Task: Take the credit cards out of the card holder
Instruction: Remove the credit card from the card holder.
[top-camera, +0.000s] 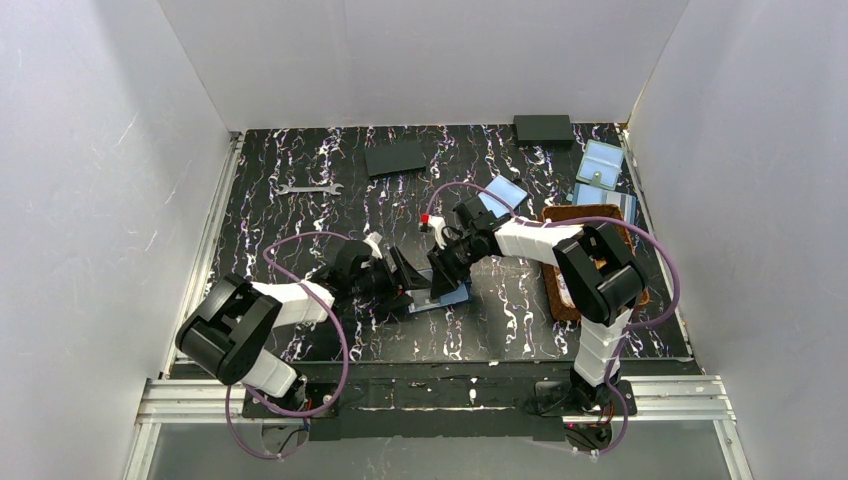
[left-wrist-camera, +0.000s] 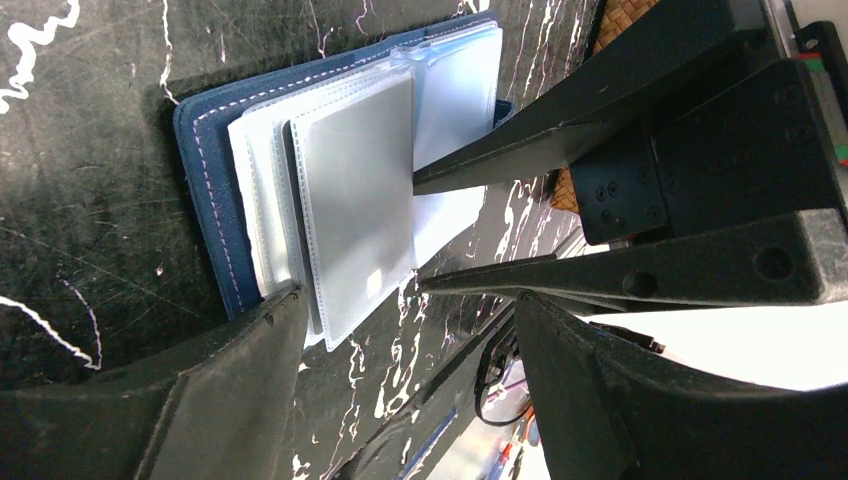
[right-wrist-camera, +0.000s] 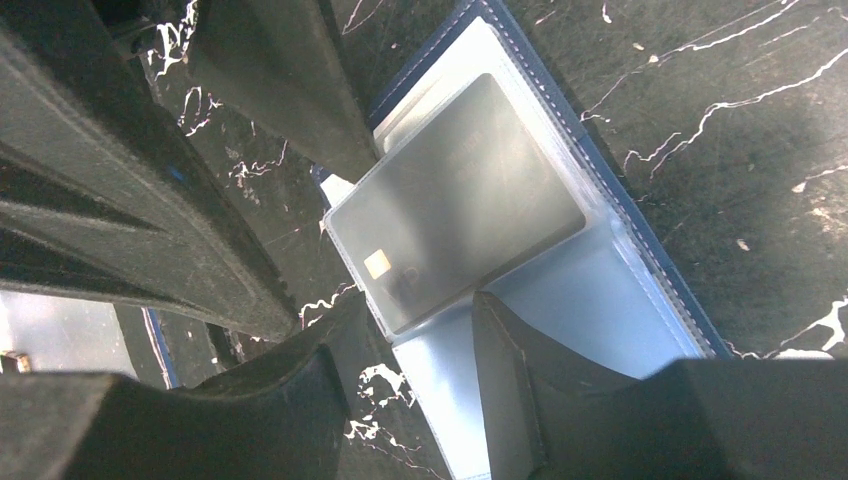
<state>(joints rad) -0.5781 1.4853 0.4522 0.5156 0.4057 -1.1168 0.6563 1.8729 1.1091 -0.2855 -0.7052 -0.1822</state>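
Now your right gripper (right-wrist-camera: 413, 300), jaws open, straddles a corner of the grey card (right-wrist-camera: 460, 200) in the open holder (right-wrist-camera: 600, 290) on the table (right-wrist-camera: 750, 100); your left gripper (left-wrist-camera: 410, 300), also open, touches the holder's edge. Next, pinch and slide it free.

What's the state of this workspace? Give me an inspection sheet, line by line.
Surface: black marbled table, scuffed.
Job's things: card holder lies open; one grey card sits in a clear sleeve; no other card seen.
Clutter: wrench, black pads, pale blue pouches, woven tray.
Grippers: left hand open, one finger at the holder's corner; right hand open, fingers either side of the card's corner.
Cables: purple cables loop off both arms, not on the holder.
Surroundings: white walls on three sides; metal frame at the near edge.
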